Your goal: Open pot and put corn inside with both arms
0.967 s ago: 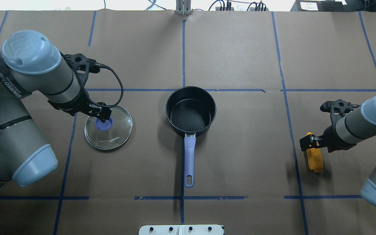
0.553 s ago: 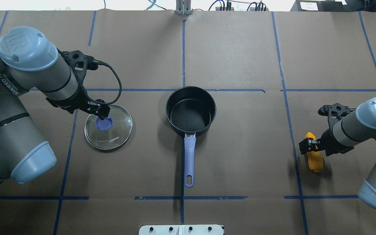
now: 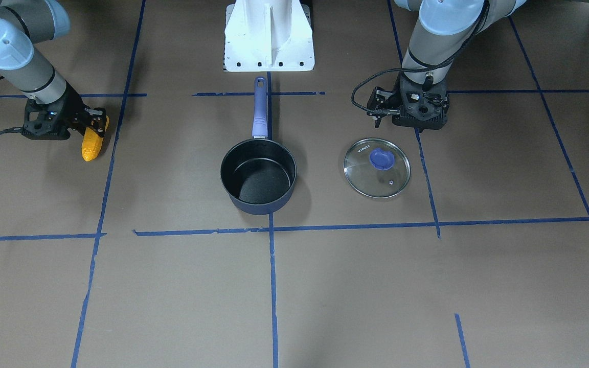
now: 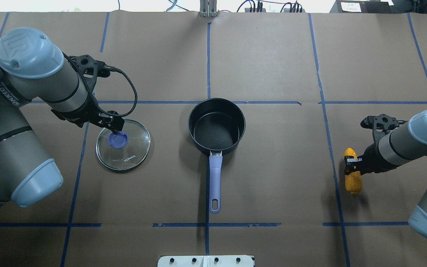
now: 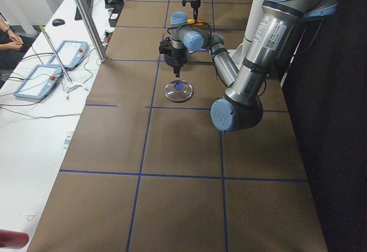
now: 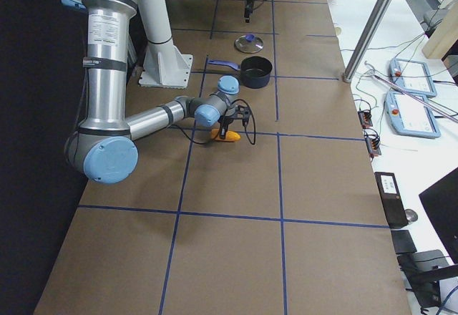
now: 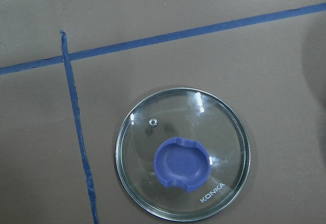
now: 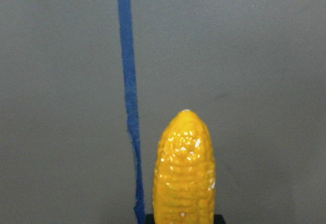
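Observation:
The dark navy pot stands open and empty at the table's middle, its purple handle pointing toward the robot. Its glass lid with the purple knob lies flat on the table to the pot's left. My left gripper hovers open high above and behind the knob, touching nothing. My right gripper is shut on the orange-yellow corn near its tapered end, far right of the pot. The corn hangs tilted, low over the table. The right wrist view shows the corn between the fingers.
The white base stand sits in front of the pot's handle. Blue tape lines cross the brown table cover. Operators' tablets and cables lie on a side table beyond the far edge.
My left gripper has stayed open high above the lid's knob, barely moving; the lid stays put. My right gripper has closed on the corn and shifted it slightly left and away.

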Controlling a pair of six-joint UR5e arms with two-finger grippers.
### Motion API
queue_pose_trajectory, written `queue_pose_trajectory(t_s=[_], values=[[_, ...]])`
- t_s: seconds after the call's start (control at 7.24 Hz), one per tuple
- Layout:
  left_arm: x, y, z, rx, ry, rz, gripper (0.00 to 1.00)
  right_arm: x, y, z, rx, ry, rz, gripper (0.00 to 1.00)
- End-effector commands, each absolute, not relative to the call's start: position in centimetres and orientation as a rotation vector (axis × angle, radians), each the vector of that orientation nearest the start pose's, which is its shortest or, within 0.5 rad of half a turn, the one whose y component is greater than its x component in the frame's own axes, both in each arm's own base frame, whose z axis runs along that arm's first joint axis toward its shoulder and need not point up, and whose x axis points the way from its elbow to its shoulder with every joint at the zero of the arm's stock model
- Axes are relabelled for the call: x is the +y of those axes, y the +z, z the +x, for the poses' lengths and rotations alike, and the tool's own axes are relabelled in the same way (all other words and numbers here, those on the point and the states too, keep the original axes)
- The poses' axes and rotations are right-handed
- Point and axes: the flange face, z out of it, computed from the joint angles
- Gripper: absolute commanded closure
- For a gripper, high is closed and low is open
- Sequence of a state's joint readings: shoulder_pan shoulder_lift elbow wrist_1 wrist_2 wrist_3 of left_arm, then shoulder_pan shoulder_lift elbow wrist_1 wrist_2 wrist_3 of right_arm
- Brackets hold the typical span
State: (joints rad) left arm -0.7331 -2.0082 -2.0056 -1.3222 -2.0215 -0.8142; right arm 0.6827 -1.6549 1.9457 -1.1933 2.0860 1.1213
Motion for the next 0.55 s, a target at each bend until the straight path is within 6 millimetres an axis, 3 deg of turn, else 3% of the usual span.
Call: queue_pose_trajectory(t_s=[0.0, 0.14, 0.28, 0.41], values=[[-44.6, 26.3, 35.8, 0.742, 0.189, 0.107, 0.00, -38.3, 44.8, -29.8, -0.863, 0.080, -0.012, 0.97], [-45.6, 26.5, 34.5, 0.734, 0.213, 0.134, 0.00, -40.3, 41.8, -30.1, -0.911, 0.086, 0.029, 0.97], [-46.6, 27.5, 32.9, 0.707, 0.245, 0.146, 0.00, -41.9, 38.3, -31.8, -0.943, 0.074, 0.059, 0.98], [-47.3, 28.6, 31.5, 0.688, 0.273, 0.160, 0.00, -44.3, 32.8, -33.3, -0.940, 0.086, 0.062, 0.98]])
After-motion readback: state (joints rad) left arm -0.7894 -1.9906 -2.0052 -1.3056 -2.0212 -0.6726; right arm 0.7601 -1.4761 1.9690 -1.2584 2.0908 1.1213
